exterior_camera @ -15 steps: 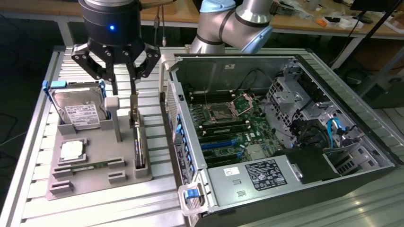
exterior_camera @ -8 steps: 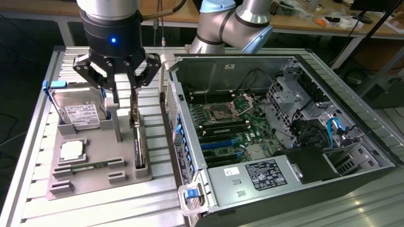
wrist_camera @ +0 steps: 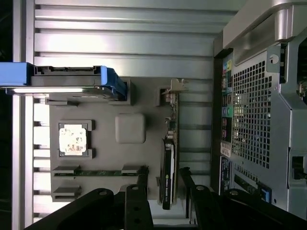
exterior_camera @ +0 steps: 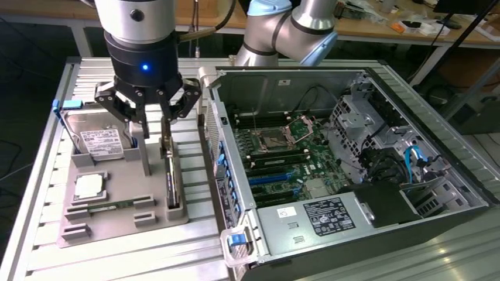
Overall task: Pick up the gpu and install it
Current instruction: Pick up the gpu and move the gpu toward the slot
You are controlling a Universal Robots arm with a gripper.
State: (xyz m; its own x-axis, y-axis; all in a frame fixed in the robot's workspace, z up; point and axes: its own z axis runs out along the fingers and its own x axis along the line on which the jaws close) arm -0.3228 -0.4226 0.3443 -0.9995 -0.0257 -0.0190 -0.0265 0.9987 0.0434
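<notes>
The gpu (exterior_camera: 170,178) stands on its long edge in a slot of the grey holder tray (exterior_camera: 117,225), a thin card with a black face and a silver bracket at its far end. In the wrist view the gpu (wrist_camera: 169,153) runs between my two fingers (wrist_camera: 142,184), which sit on either side of its black end without touching it. My gripper (exterior_camera: 154,120) hangs open above the card, with nothing held. My gripper (wrist_camera: 163,184) appears the same way in the wrist view.
The tray also holds a hard drive (exterior_camera: 102,140) in a blue caddy, a processor (exterior_camera: 90,186) and a memory stick (exterior_camera: 109,205). The open computer case (exterior_camera: 343,170) stands close on the exterior view's right, its motherboard with blue slots (exterior_camera: 273,178) exposed. The case's rear grille (wrist_camera: 254,110) is near the card.
</notes>
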